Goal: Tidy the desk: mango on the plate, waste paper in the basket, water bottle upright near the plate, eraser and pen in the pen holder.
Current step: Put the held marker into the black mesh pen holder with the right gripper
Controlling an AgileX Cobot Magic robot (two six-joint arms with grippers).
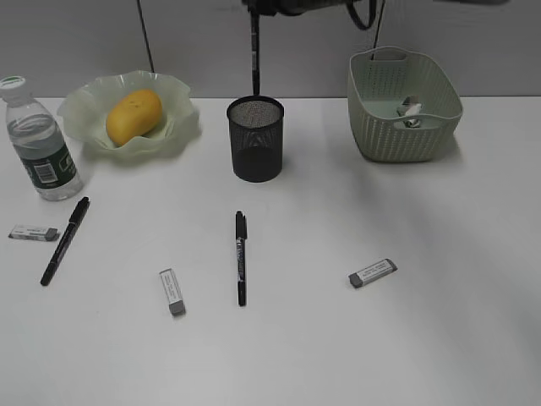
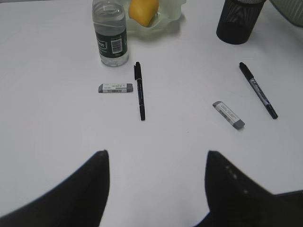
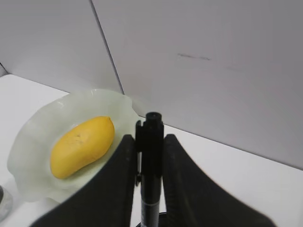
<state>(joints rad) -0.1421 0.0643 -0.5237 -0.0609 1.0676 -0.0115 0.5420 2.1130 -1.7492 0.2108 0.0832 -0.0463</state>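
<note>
Gripping a black pen (image 3: 151, 161) upright between my right gripper's (image 3: 150, 142) closed fingers, I hold it directly above the black mesh pen holder (image 1: 255, 138) at the desk's (image 1: 338, 338) rear middle. My left gripper (image 2: 156, 163) hangs open and empty over the front. The mango (image 1: 133, 116) lies in the green plate (image 1: 84, 106) near the rear left corner, the water bottle (image 1: 38, 144) upright beside it, barcode visible but its label text unreadable. Waste paper (image 1: 411, 110) sits in the basket (image 1: 397, 135).
</note>
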